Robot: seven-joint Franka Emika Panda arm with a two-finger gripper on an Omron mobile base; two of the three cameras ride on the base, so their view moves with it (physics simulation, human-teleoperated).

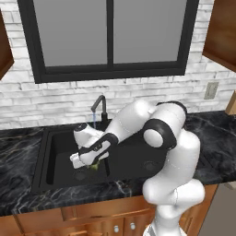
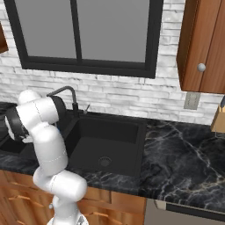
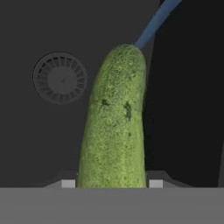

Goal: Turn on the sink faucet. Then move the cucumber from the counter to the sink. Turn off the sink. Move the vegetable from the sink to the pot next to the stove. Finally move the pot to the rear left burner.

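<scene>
My gripper (image 1: 91, 162) is down in the left basin of the black sink (image 1: 46, 138), shut on the cucumber (image 3: 114, 127). The yellowish-green cucumber (image 1: 95, 166) sticks out past the fingertips (image 3: 68, 183) toward the basin floor, beside the round drain (image 3: 60, 78). Behind the basin stands the black gooseneck faucet (image 1: 99, 107), and a thin blue stream of water (image 1: 94, 121) falls from its spout. That stream (image 3: 155, 22) meets the cucumber's far tip. In the right base view, the arm hides the left basin, while the faucet (image 2: 66, 92) and the right basin (image 2: 105, 145) show.
Black marble counter (image 1: 18, 156) runs on both sides of the sink, wider on the right (image 2: 184, 154). A wooden knife block (image 2: 218, 116) stands at the far right, and a wall outlet (image 2: 191, 100) is on the brick wall. A wall cabinet (image 2: 202, 44) hangs above.
</scene>
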